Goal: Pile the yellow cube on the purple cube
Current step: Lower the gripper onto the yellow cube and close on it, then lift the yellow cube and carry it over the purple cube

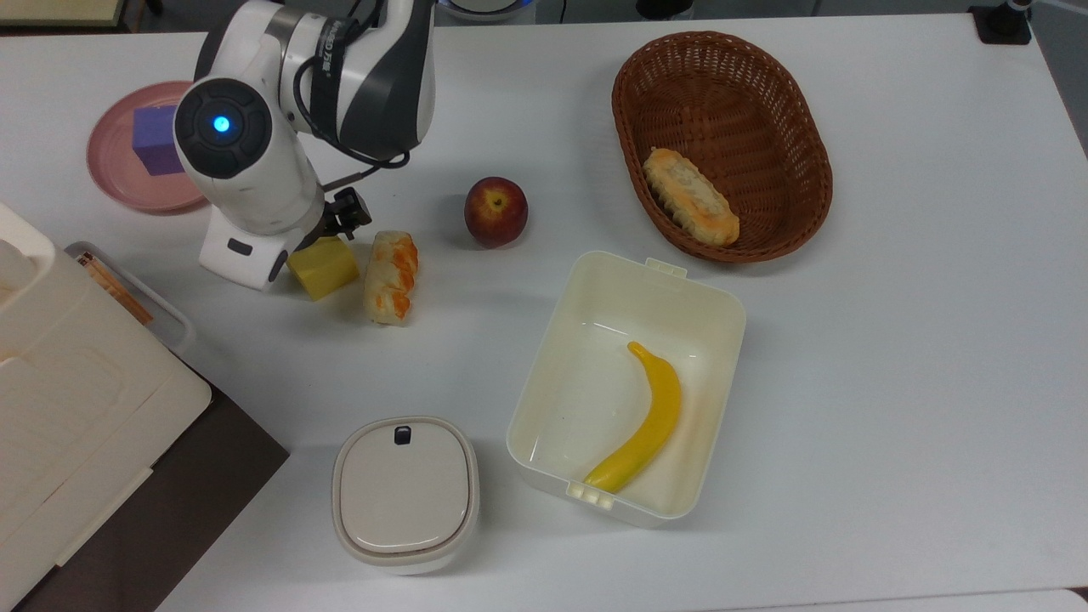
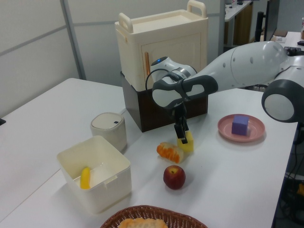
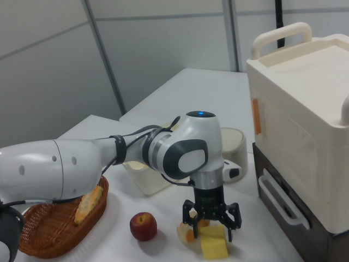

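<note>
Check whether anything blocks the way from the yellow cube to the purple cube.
Nothing visible does. The yellow cube sits under the gripper; bare table lies between it and the pink plate holding the purple cube. The bread lies on the far side.
</note>
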{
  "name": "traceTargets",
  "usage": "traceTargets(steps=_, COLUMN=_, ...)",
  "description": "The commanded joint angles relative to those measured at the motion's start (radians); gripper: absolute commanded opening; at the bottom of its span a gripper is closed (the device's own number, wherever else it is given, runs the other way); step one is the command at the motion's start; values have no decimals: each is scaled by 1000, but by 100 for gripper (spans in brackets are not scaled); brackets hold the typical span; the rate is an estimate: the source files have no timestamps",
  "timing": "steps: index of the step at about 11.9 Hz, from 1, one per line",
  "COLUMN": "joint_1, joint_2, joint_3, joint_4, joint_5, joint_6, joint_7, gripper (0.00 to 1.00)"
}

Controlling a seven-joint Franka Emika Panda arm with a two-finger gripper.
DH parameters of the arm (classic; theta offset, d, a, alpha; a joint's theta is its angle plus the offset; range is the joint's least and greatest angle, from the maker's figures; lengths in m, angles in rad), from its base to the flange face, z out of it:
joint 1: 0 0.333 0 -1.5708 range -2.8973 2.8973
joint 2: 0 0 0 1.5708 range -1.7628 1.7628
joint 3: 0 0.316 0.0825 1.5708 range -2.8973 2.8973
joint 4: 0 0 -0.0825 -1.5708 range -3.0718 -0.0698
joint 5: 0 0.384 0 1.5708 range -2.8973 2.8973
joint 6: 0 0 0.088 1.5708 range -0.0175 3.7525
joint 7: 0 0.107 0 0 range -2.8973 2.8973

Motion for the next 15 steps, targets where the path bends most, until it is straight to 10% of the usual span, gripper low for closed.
traceTargets(steps=1, joint_1=12, joint_2=-7, joint_3=-4, joint_4=-24, joint_5=-18, joint_6=32, joint_7=-24, gripper=66)
traceTargets(steps=4, joint_1=10, joint_2=-33, joint_3=-4, joint_4=-16, joint_5=-16, joint_6=14, joint_7=-18, gripper=21)
traceTargets(steps=15, joint_1=-85, joint_2=-258, joint_3=-124, joint_4=-10, joint_5=-55, joint_6=-184, joint_7=-76, gripper=20)
